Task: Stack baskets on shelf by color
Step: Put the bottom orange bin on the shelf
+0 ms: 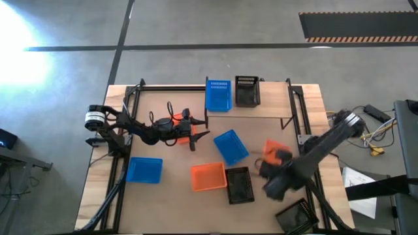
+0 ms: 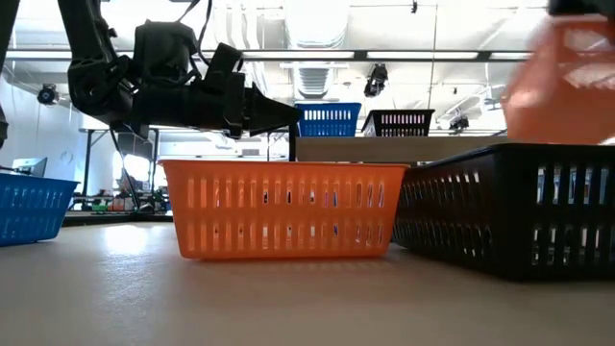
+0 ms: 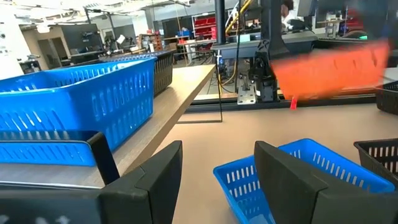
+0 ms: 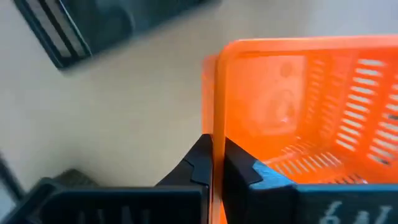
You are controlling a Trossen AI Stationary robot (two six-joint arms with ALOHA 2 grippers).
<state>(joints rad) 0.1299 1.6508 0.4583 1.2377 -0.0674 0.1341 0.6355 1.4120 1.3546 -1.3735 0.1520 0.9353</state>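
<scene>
My right gripper (image 4: 217, 148) is shut on an orange basket (image 1: 274, 151), which is in the air over the table's right part and shows blurred in the low view (image 2: 562, 77). My left gripper (image 3: 217, 155) is open and holds nothing. It hovers in front of the shelf (image 1: 261, 111), pointing toward the table's right. A blue basket (image 1: 219, 94) and a black basket (image 1: 247, 91) stand on the shelf. On the table rest a blue basket (image 1: 230, 146), another blue one (image 1: 144, 170), an orange one (image 1: 208, 176) and a black one (image 1: 239, 185). My right gripper pinches one upright wall of the orange basket at its top rim (image 4: 214, 118), with one finger inside the basket and one outside. The basket is lifted clear of the table.
Another black basket (image 1: 297, 219) lies at the table's near right corner. Something orange (image 1: 175, 125) shows under the left arm; I cannot tell what it is. Black frame rails (image 1: 297, 111) stand along the table's left and right sides. The shelf's right end is bare.
</scene>
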